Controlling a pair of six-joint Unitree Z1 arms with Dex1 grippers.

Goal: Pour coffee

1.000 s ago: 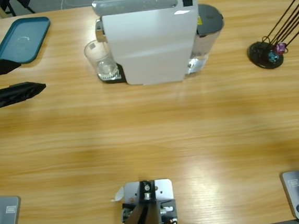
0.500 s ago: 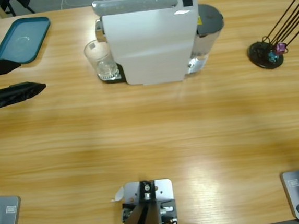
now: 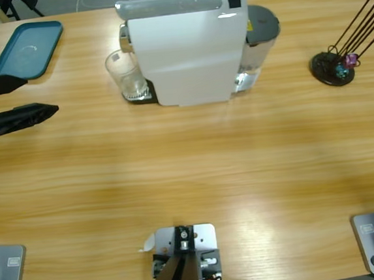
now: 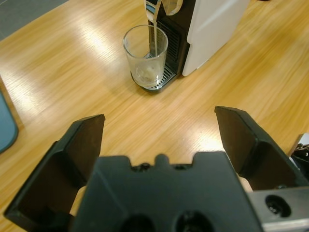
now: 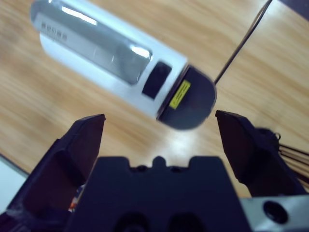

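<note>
In the left wrist view, the left gripper (image 4: 159, 140) is sitting nearest, its two black jaws standing wide apart with nothing between them, hovering over bare wooden table (image 4: 72, 63). Ahead of it, toward twelve o'clock, a clear glass (image 4: 145, 57) is standing on the drip grille of the white coffee machine (image 4: 212, 29), under the spout; a pale stream is running down into it, and whether coffee is gathering at its bottom cannot be told. A sliver of the teal tray (image 4: 6, 125) is showing at nine o'clock.

In the high view, that same gripper (image 3: 14, 99) is lying at nine o'clock, well apart from the glass (image 3: 125, 76), which is touching the machine's (image 3: 185, 48) left side at about eleven o'clock. The tray (image 3: 27, 49) is resting at ten o'clock, and a black capsule stand (image 3: 333, 68) with thin rods is sitting at two o'clock.

The right gripper (image 5: 159, 140) is showing only in its own view, jaws spread open and empty, looking down on the machine's silver top (image 5: 120, 63) and grey water tank (image 5: 190, 99).
</note>
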